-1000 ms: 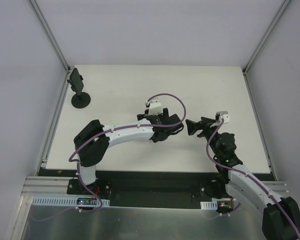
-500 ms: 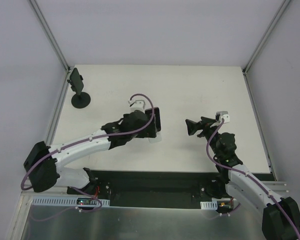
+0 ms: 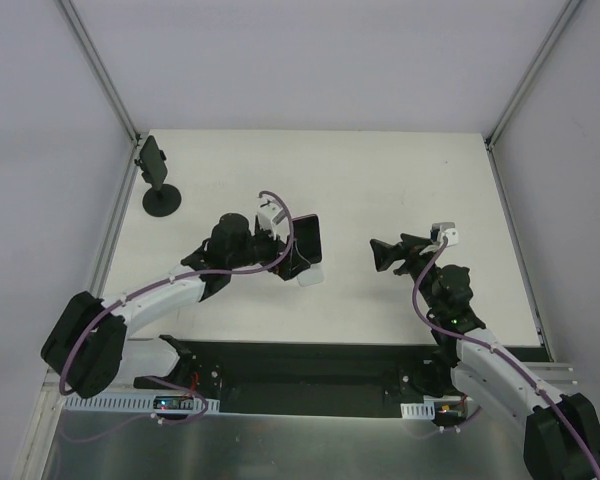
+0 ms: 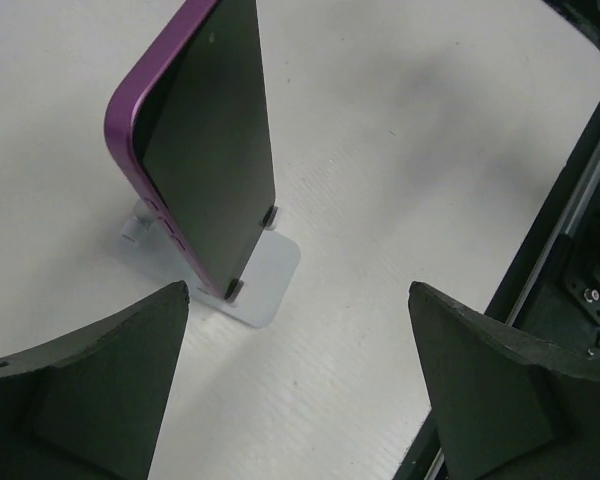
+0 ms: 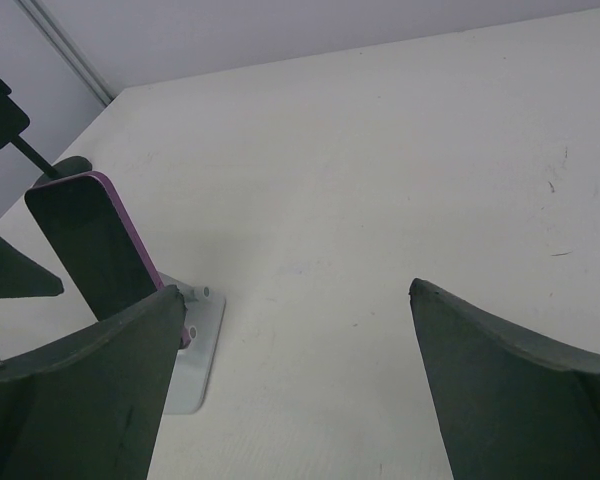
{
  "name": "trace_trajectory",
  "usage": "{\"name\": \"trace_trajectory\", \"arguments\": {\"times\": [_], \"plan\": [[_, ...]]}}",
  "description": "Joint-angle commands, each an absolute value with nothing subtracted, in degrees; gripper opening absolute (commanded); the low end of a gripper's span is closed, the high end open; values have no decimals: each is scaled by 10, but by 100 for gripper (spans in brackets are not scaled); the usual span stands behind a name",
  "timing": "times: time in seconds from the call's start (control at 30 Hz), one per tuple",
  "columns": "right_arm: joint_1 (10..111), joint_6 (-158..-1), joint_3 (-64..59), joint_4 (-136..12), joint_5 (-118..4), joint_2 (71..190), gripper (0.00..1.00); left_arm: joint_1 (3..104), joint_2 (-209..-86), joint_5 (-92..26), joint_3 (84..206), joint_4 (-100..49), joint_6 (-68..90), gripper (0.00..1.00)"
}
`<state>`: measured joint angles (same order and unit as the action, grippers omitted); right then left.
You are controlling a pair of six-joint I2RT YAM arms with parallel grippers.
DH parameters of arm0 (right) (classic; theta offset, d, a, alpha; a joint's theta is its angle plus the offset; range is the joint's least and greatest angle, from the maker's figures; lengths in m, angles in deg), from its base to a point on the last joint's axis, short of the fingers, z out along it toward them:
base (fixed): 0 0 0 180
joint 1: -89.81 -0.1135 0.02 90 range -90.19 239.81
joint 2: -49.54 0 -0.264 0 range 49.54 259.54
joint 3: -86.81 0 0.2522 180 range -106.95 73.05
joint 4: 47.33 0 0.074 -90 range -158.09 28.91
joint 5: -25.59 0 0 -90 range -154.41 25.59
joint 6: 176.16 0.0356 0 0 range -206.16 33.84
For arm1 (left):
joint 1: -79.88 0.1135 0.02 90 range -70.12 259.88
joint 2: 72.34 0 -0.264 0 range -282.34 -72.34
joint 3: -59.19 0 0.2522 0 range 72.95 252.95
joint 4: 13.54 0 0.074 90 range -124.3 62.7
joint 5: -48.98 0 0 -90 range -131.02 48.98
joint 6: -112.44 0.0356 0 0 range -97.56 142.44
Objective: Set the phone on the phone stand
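The phone (image 4: 210,150), purple-edged with a dark screen, leans upright on the small white phone stand (image 4: 265,275), its lower edge caught on two pegs. From above, the phone (image 3: 307,240) and stand (image 3: 311,277) sit mid-table. My left gripper (image 4: 298,290) is open and holds nothing, a short way back from the phone; in the top view the left gripper (image 3: 283,255) is just left of it. My right gripper (image 5: 296,290) is open over bare table, with the phone (image 5: 90,245) and stand (image 5: 195,350) to its left. The right gripper (image 3: 380,256) hangs to the right of the stand.
A black round-based holder (image 3: 160,185) stands in the far left corner, also seen as the black holder (image 5: 0,110). The table's near edge and its black rail (image 4: 570,200) run close on the left gripper's right side. Grey walls enclose the table.
My left gripper has turned to point towards the phone, and its arm has swung left. The phone stays leaning on the stand. The right arm has not moved.
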<state>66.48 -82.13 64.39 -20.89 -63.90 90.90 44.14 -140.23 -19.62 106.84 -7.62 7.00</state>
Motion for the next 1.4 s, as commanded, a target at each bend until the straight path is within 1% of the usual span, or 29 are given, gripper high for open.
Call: {"name": "trace_trajectory", "arguments": {"times": [0.0, 0.13, 0.17, 0.3, 0.4, 0.57, 0.67, 0.73, 0.87, 1.03, 1.23, 1.33, 1.37], "plan": [[669, -817, 642, -173, -629, 906, 97, 460, -1471, -103, 1106, -5, 128, 87], [669, -818, 641, -173, -629, 906, 97, 467, -1499, -111, 1107, 6, 109, 82], [670, -817, 641, -173, -628, 905, 97, 466, -1495, -119, 1095, 14, 102, 82], [670, -817, 640, -173, -627, 903, 97, 467, -1492, -168, 1072, 33, 80, 72], [670, -817, 641, -173, -627, 901, 97, 473, -1511, -151, 1056, 72, 37, 68], [670, -817, 641, -172, -626, 906, 97, 475, -1550, -150, 1023, 176, -18, 65], [670, -817, 640, -171, -625, 906, 97, 476, -1573, -145, 1026, 192, -30, 70], [670, -817, 641, -171, -625, 905, 97, 476, -1590, -140, 1027, 204, -31, 70], [671, -817, 641, -171, -626, 905, 97, 476, -1613, -140, 1030, 225, -33, 65], [670, -818, 641, -171, -625, 904, 97, 476, -1636, -147, 1027, 259, -28, 55], [671, -816, 640, -171, -624, 908, 96, 476, -1669, -133, 1028, 303, -32, 47], [670, -816, 640, -170, -622, 909, 97, 475, -1680, -135, 1027, 322, -38, 45], [671, -817, 640, -170, -621, 910, 97, 475, -1680, -136, 1026, 327, -36, 43]]}}
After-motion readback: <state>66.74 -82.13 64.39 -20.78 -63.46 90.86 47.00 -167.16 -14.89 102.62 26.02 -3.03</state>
